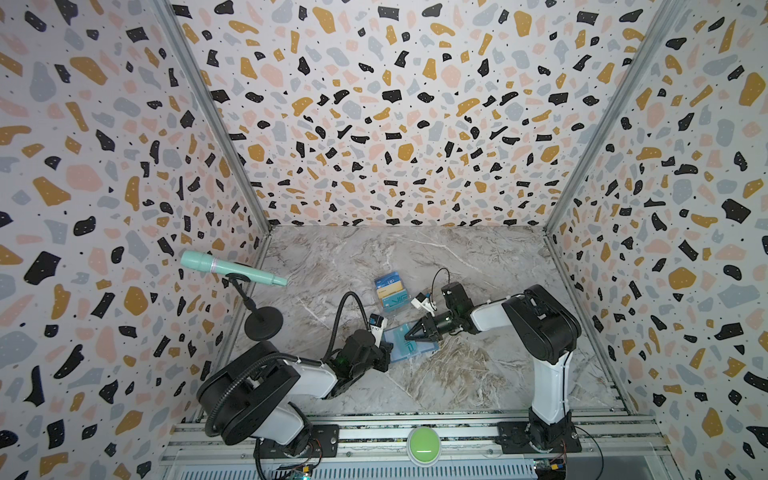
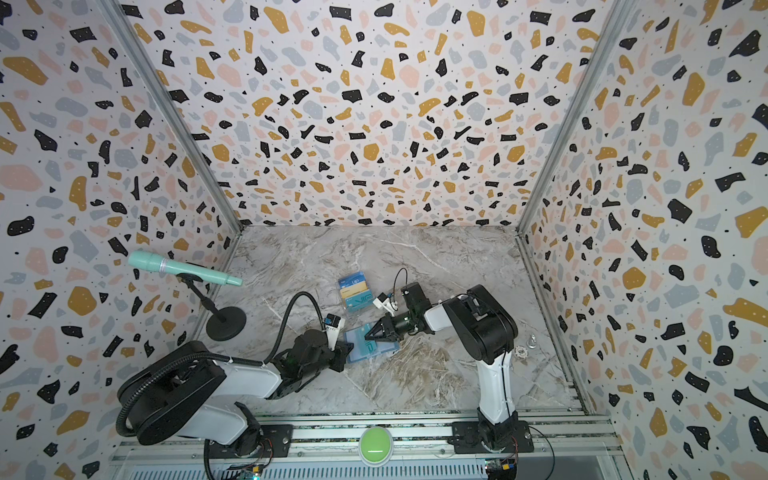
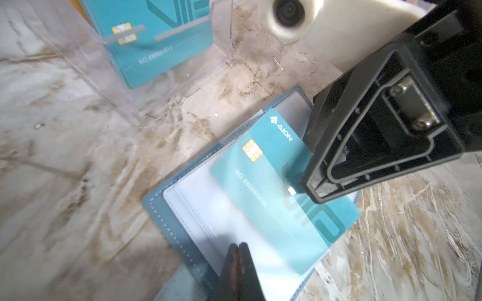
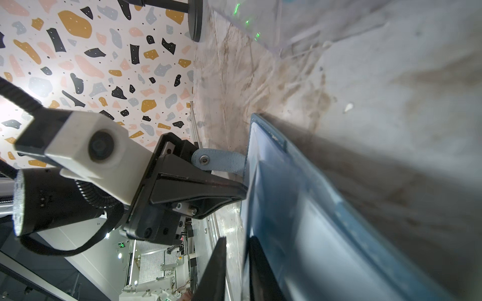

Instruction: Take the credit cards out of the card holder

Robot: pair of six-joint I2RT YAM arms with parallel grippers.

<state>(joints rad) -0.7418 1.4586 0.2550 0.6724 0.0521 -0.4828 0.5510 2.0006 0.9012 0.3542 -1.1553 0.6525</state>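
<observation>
The marble counter [image 1: 478,374] carries the open card holder [image 1: 395,353] near its middle, lying flat between the two arms, with a clear acrylic stand [image 1: 392,293] just beyond it on the far side, in which credit cards already stand. One teal card [image 3: 281,198] is seen in the left wrist view partly drawn out of a clear sleeve [image 3: 208,208], slanting across the right-hand leaf and overhanging its edge. The left gripper [image 3: 238,250] is closed, its jaws together and pressed on the near-left part of the holder; whether an edge is pinched or merely pinned cannot be told. The right gripper [image 1: 409,334] is set over the card's right half with its jaws narrowly apart and a tip on the card face; a firm clamp is not shown. It is judged that the step in hand is the withdrawal of this card. The holder should be kept pinned by the left gripper, and the card drawn along the sleeve's line, rightward and low, since a lifted or twisted pull is likely to drag the holder or buckle the sleeve. The snap tab [image 4: 219,163] lies beside the left gripper and should be kept out of the path.
</observation>
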